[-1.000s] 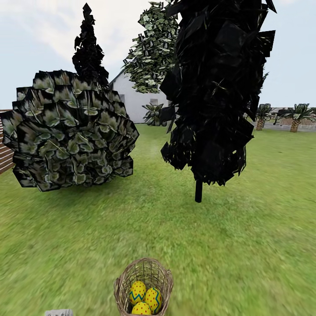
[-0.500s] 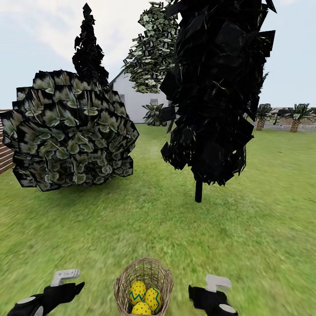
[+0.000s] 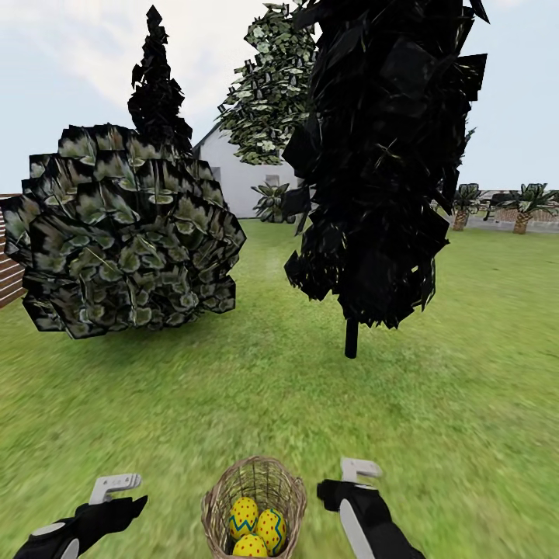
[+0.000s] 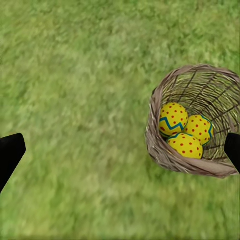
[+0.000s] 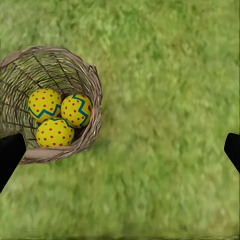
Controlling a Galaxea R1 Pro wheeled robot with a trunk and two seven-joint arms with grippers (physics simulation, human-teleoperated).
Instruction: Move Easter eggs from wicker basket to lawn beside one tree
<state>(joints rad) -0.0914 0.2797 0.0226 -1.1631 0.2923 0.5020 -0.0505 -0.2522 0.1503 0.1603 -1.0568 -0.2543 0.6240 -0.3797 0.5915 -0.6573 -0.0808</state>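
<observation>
The wicker basket [image 3: 289,491] stands on the lawn [image 3: 310,404] at the bottom middle of the head view. Three yellow Easter eggs lie inside it: one [image 3: 243,514] at the left, one [image 3: 271,529] at the right, one [image 3: 250,546] nearest me. My left gripper [image 3: 116,494] hovers left of the basket and my right gripper [image 3: 353,477] right of it, both apart from it. The left wrist view shows the basket [image 4: 162,155] beside wide-spread fingertips [image 4: 10,155]. The right wrist view shows the basket [image 5: 95,100], its eggs [image 5: 44,104] and fingertips [image 5: 10,155] far apart. Both are open.
A dark tree with a thin black trunk [image 3: 351,338] stands ahead to the right. A big round bush [image 3: 124,233] is ahead to the left. Pale speckled foliage of another tree [image 3: 268,85] rises behind, its trunk hidden. A white house [image 3: 233,180], a fence [image 3: 8,273] and palms [image 3: 528,203] lie farther off.
Both arms have risen into the head view from below. In the last half second the right gripper moved forward and in toward the basket. The left one hardly moved.
</observation>
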